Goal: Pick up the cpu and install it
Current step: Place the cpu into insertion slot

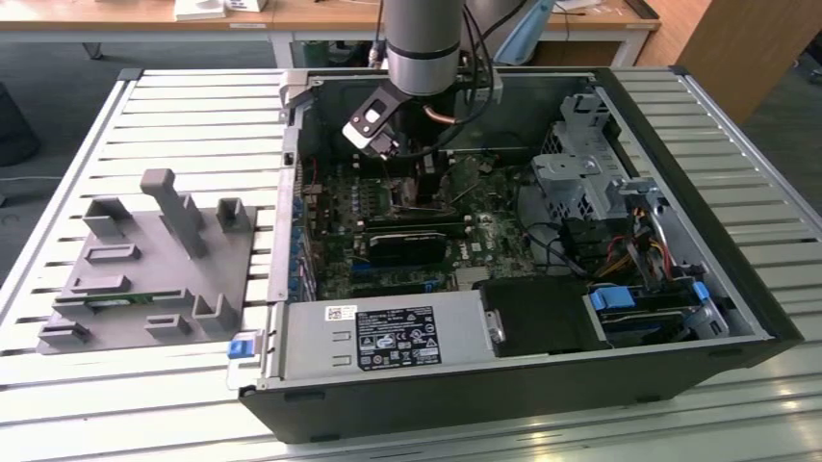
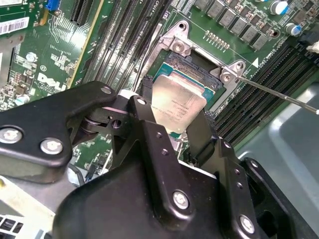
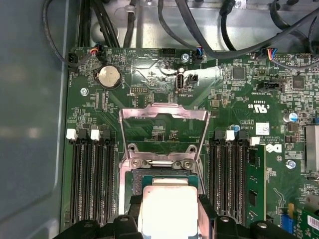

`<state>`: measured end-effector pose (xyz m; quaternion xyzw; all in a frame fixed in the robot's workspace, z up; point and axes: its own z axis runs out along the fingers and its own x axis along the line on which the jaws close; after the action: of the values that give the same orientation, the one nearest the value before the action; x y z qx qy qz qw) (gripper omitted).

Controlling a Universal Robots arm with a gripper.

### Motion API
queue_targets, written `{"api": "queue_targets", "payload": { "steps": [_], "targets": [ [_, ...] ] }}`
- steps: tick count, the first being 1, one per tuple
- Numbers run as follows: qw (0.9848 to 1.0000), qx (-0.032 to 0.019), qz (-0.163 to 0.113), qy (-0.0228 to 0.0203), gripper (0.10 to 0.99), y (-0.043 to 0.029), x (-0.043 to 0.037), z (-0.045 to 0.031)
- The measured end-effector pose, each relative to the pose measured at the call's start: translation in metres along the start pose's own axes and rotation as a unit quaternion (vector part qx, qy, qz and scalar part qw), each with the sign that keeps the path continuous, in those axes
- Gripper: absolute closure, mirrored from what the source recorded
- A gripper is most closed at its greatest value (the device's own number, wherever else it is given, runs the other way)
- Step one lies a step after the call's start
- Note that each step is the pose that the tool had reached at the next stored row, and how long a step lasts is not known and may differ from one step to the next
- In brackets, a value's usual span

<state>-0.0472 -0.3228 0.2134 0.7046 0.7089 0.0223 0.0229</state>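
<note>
Gripper (image 2: 173,117): its two black fingers (image 2: 144,119) are closed narrowly on the cpu (image 2: 179,102), one against each of two opposite edges, and the silver top shows between them.

Cpu position: you see it directly over the dark socket (image 2: 194,64) on the green motherboard (image 3: 234,114). Whether it is fully seated in the socket cannot be told. In the second wrist view the chip looks slightly tilted against the board.

Just beyond the socket: the metal load frame (image 3: 164,112) is swung open and stands clear of the chip. A thin metal lever rod (image 2: 279,94) runs out from one corner of the socket bracket, passing over the neighbouring slots.

Flanking the socket: two banks of dark memory slots (image 3: 92,184) lie close on either side, with white latches at their ends. A green memory strip (image 3: 256,184) sits just outside one bank.

Farther along the board: a round coin battery (image 3: 108,77), then dark cables (image 3: 102,22) draped at the board's edge against the case wall.

Wider scene, exterior view: the arm (image 1: 424,43) reaches straight down into the open computer case (image 1: 514,404), with the gripper low over the board. The power supply (image 1: 385,337) fills the near corner, and a metal drive cage (image 1: 578,164) stands on the exterior view's right. Outside the case, on the exterior view's left, a grey fixture tray (image 1: 141,250) rests on the slatted table (image 1: 192,125).
</note>
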Motion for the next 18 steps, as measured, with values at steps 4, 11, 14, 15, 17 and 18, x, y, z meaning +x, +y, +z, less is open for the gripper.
{"api": "queue_targets", "payload": {
  "steps": [4, 11, 14, 15, 17, 18],
  "targets": [
    [1.0000, 0.0000, 0.000, 0.0000, 0.561, -0.0013, 0.0002, 0.0045],
    [1.0000, 0.0000, 0.000, 0.0000, 0.561, -0.0021, 0.0005, 0.0095],
    [1.0000, 0.0000, 0.000, 0.0000, 0.561, -0.0022, 0.0020, 0.0104],
    [1.0000, 0.0000, 0.000, 0.0000, 0.561, -0.0022, 0.0026, 0.0107],
    [1.0000, -0.0001, 0.000, 0.0001, 0.561, -0.0023, 0.0031, 0.0114],
    [1.0000, 0.0000, 0.000, 0.0001, 0.561, -0.0024, 0.0032, 0.0118]
  ]
}}
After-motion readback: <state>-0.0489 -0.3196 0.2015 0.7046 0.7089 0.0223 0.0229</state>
